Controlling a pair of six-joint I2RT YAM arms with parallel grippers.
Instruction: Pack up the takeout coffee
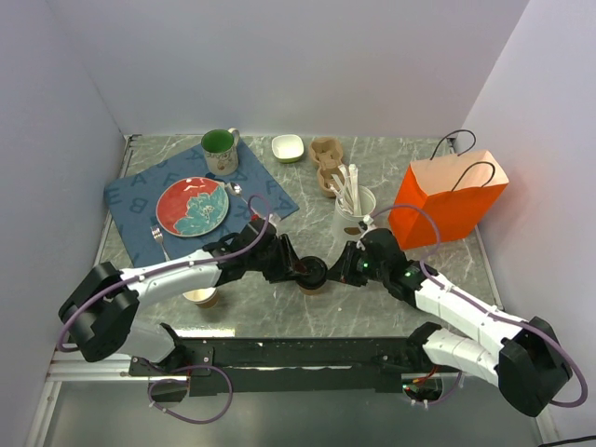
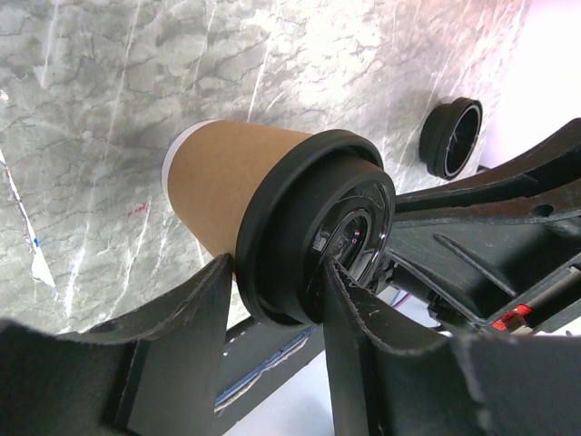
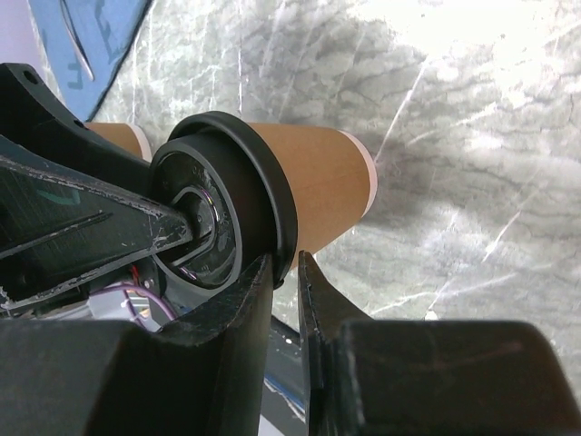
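On the grey marbled desk (image 1: 279, 312) between pale walls (image 1: 279, 65), the left claw (image 1: 300, 269) and right claw (image 1: 337, 270) clasp the takeout coffee (image 1: 314, 276) by its lid.

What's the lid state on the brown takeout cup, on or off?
On. The black lid caps the brown cup, its skirt wrapped around the cup's mouth in both wrist views. Fully snapped: cannot tell.

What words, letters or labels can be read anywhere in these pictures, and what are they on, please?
"A": pale capitals along the border of the blue placemat; the rest are unclear.
Mug: print too small to read.
Lid of the takeout coffee: raised marks, unreadable.
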